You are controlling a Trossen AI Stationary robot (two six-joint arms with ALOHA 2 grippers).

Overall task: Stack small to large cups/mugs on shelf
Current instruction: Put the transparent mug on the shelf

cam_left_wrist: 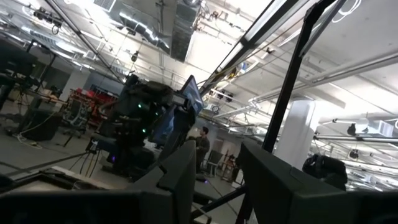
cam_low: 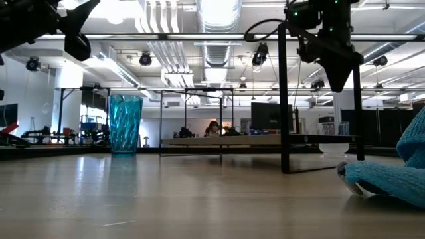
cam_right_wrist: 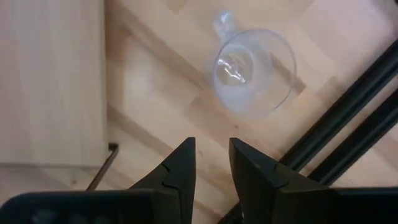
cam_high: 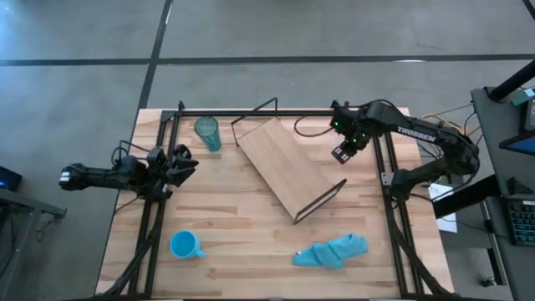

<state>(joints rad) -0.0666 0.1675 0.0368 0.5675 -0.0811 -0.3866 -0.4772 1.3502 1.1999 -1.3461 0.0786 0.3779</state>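
The small clear glass cup (cam_right_wrist: 252,71) stands mouth up on the table, close to the black rail at the table's right. My right gripper (cam_right_wrist: 211,155) hangs above it, pointing down, narrowly open and empty; it also shows in the high view (cam_high: 341,154). The teal tumbler (cam_high: 207,132) stands upright at the far left. The blue mug (cam_high: 185,245) stands near the front left. The shelf (cam_high: 288,167) lies slantwise in the middle of the table. My left gripper (cam_high: 185,161) is raised at the left, pointing toward the table's right, narrowly open and empty.
A blue cloth (cam_high: 333,251) lies crumpled near the front right. Black frame rails (cam_high: 393,209) run along the table's left and right sides and across its far edge. Bare wood lies between the mug and the cloth.
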